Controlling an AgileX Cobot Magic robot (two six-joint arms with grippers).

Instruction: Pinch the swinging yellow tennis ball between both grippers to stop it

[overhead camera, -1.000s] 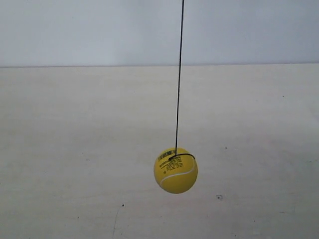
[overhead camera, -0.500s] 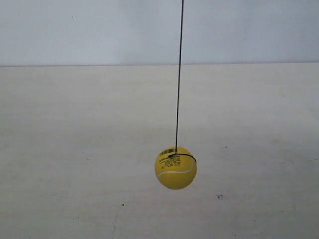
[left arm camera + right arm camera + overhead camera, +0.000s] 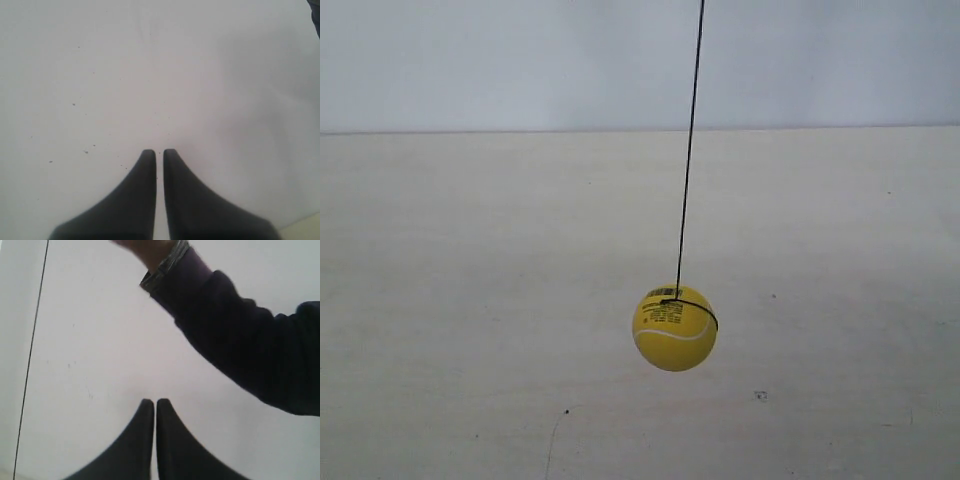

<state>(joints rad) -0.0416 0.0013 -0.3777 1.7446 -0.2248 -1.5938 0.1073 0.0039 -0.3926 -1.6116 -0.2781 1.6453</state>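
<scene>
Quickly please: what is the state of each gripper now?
Left gripper: closed, holding nothing.
Right gripper: closed, holding nothing.

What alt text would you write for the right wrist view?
The right gripper, its two black tapered fingers closed almost tip to tip, points at a pale surface. A person's arm in a dark sleeve reaches across beyond it, and the thin dark string runs past off to one side.

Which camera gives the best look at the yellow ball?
The exterior view: the ball hangs whole on its string, seam visible. The left wrist view misses it; the right wrist view catches only the string.
</scene>
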